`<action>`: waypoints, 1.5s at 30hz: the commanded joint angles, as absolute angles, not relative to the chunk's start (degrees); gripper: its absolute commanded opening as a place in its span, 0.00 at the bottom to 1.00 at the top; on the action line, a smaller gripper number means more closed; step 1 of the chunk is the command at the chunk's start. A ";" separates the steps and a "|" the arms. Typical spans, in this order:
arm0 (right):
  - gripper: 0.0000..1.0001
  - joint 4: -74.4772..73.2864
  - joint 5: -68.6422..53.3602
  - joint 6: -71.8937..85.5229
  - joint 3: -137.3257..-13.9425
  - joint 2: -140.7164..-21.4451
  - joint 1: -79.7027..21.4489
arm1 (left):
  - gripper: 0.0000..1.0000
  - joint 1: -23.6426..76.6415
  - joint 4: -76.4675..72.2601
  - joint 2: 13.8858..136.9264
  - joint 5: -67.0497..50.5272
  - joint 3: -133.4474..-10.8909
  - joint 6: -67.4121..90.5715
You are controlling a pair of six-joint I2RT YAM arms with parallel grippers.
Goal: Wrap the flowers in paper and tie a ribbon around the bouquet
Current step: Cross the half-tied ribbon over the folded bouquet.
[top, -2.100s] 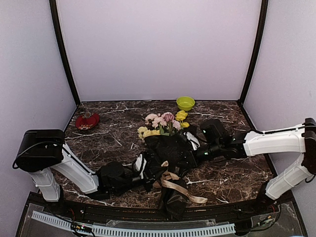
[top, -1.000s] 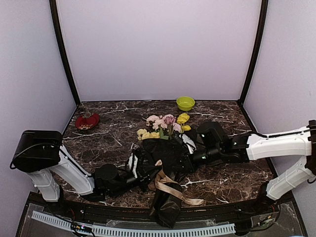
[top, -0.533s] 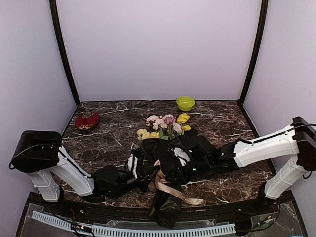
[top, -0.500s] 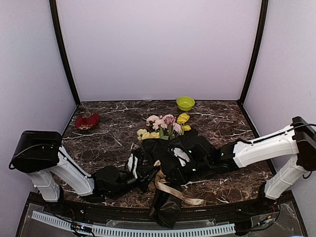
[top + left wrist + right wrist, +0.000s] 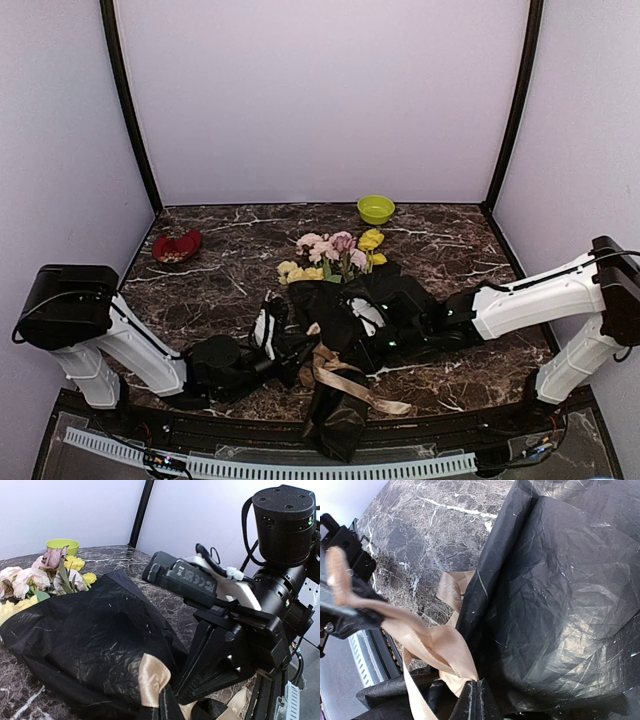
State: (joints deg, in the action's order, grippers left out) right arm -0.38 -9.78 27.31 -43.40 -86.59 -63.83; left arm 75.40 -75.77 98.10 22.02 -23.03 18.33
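Note:
The bouquet lies mid-table: pink and yellow flowers (image 5: 335, 254) (image 5: 47, 572) stick out of the black crinkly paper (image 5: 340, 300) (image 5: 95, 635) (image 5: 560, 595). The beige ribbon (image 5: 345, 378) (image 5: 440, 642) loops at the paper's narrow lower part and trails toward the front edge. My left gripper (image 5: 303, 355) (image 5: 164, 707) is shut on one ribbon end (image 5: 151, 677). My right gripper (image 5: 338, 350) (image 5: 477, 700) is shut on a fold of the same ribbon, close to the left one. Its black body (image 5: 235, 645) fills the right of the left wrist view.
A green bowl (image 5: 376, 209) (image 5: 62, 545) stands at the back of the marbled table (image 5: 460, 240). A red dish (image 5: 177, 245) sits at the back left. The paper's tail (image 5: 335, 425) hangs over the front edge above a white rail (image 5: 270, 467).
My right arm swung left and down from the paper's upper side to the ribbon, opened, then shut on a ribbon fold. The left gripper stayed shut on its ribbon end, shifting slightly.

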 commanded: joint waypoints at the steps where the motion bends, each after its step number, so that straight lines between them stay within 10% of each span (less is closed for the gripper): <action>1: 0.00 0.12 -9.27 27.25 -43.89 -84.26 -64.28 | 0.00 75.59 -71.88 95.28 25.64 -22.16 23.12; 8: 0.00 2.15 -10.35 28.17 -41.10 -81.40 -64.33 | 0.06 75.59 -58.15 92.72 33.26 -22.72 36.57; 14: 0.00 3.72 -11.33 27.90 -40.56 -81.39 -64.30 | 0.43 75.58 -55.39 91.33 34.44 -21.71 40.81; 20: 0.00 4.51 -12.96 27.32 -40.10 -80.83 -64.42 | 0.51 75.59 -48.67 83.93 43.70 -18.75 38.53; 35: 0.00 5.18 -13.80 27.12 -39.36 -80.18 -64.42 | 0.44 78.63 -27.60 77.03 2.66 -26.93 -16.13; 45: 0.00 5.45 -13.80 27.12 -40.58 -81.58 -64.41 | 0.37 77.62 -21.92 86.95 13.56 -36.19 -24.37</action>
